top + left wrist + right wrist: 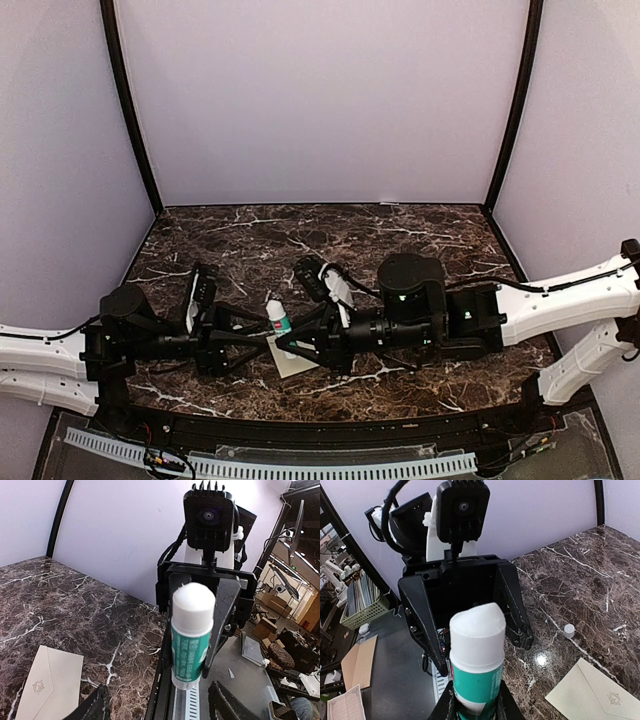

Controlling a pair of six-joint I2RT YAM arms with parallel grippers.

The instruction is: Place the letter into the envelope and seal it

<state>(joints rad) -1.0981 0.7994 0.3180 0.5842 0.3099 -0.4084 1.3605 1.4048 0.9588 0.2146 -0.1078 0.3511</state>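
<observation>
The right end effector (474, 702) pinched a green glue stick (476, 665) by its lower part, with the white end up. In the top view the left end effector (160, 707) faced the stick from 9 o'clock, fingers spread and not touching it. The envelope (291, 356) lay flat on the marble worktop (420, 230), just at 6 o'clock of the stick, emblem upward. A small white cap (568, 630) lay near the envelope.

Light falls soft and even from above, with few hard shadows. The dark marble table (420, 230) swallows my black arms (390, 330) in the overhead view. My right wrist view catches a glare spot on the tabletop. The glue stick (476, 650) looks slightly soft close up; the envelope (50, 685) emblem stays legible. Frame edges bow.
</observation>
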